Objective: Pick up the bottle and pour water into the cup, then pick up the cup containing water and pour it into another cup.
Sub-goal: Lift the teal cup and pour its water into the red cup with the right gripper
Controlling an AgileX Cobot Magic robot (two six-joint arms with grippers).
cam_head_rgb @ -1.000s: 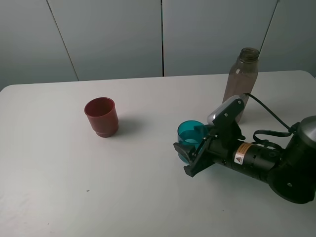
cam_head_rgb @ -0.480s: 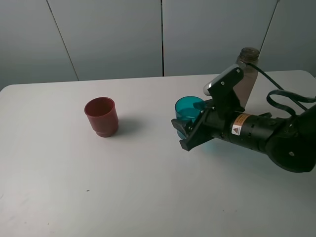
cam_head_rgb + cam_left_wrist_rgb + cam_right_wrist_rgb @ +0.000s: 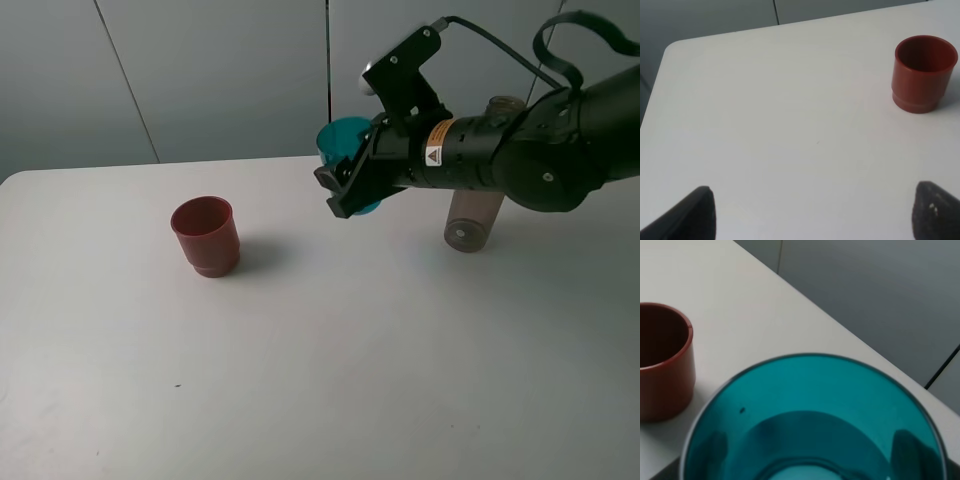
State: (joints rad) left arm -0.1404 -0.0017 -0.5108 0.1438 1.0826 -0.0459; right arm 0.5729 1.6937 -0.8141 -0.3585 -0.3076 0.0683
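Though aloft, cup [image 3: 343, 139] translucent teal

Right claw [image 3: 347, 183] hangs above the table [image 3: 330, 350], gripping the blue cup [image 3: 342, 138]. Ahead of and below the claw, bare surface runs to the red cup [image 3: 205, 235]: free passage. Behind the claw, the bottle [image 3: 472, 222] stands close beside the arm; contact cannot be determined.

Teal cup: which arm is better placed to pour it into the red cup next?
Right. The right gripper is shut on the teal cup, held above the table, not yet over the red cup. The left gripper is open and empty, so it would first need a handover.
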